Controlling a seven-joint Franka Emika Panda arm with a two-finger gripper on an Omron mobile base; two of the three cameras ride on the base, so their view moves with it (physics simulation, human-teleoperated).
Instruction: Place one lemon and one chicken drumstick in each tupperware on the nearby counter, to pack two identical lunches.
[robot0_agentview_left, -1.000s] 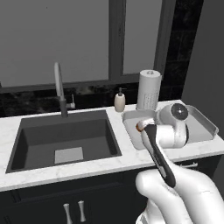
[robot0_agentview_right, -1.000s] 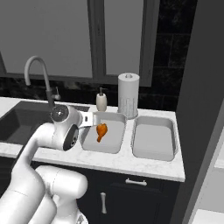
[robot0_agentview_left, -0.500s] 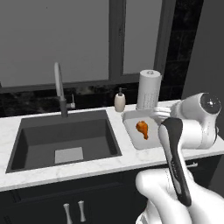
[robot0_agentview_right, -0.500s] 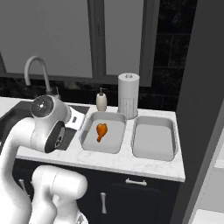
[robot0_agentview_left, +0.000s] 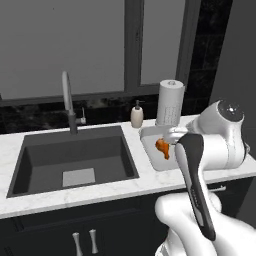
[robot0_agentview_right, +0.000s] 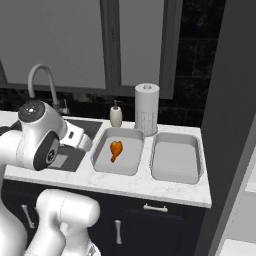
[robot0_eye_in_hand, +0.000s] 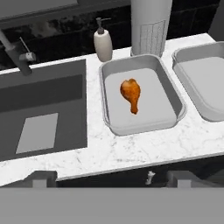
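Marble counter beside the sink: chicken drumstick sits in the near tupperware, ahead of the spread, empty fingertips. Second tupperware holds nothing (no lemons visible). Next, back clear without clipping the rim.

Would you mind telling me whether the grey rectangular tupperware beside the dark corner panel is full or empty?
Empty. The right-hand grey tupperware shows only its bare floor, while the orange chicken drumstick lies in the other tupperware beside it.
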